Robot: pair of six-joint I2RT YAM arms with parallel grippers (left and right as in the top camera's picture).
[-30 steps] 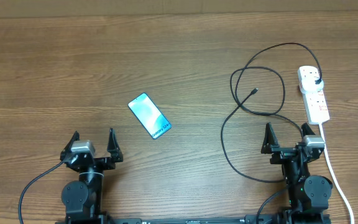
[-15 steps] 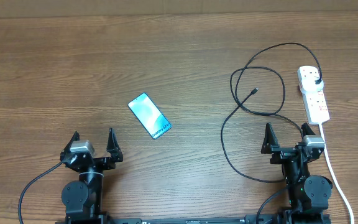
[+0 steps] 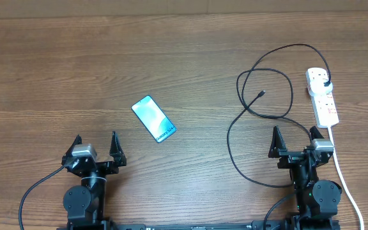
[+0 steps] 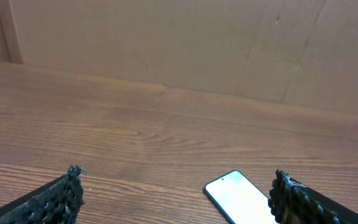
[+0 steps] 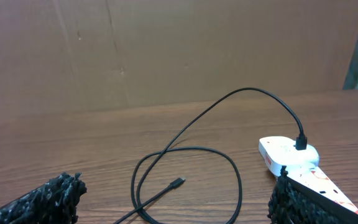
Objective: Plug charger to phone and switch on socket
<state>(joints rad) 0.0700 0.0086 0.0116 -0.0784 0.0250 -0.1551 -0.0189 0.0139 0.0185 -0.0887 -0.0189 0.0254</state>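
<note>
The phone (image 3: 153,118) lies screen up on the wooden table left of centre, just beyond my left gripper (image 3: 95,142), which is open and empty. In the left wrist view the phone (image 4: 240,196) sits between the spread fingers, nearer the right one. The black charger cable (image 3: 265,108) lies in loops on the right, its connector tip (image 3: 261,94) free on the table and its plug (image 3: 325,83) in the white socket strip (image 3: 322,96). My right gripper (image 3: 294,135) is open and empty, just short of the loops. The right wrist view shows the tip (image 5: 178,182) and the strip (image 5: 291,154).
The strip's white cord (image 3: 347,182) runs down the right side of the table past my right arm. A brown cardboard wall (image 4: 179,43) stands along the table's far edge.
</note>
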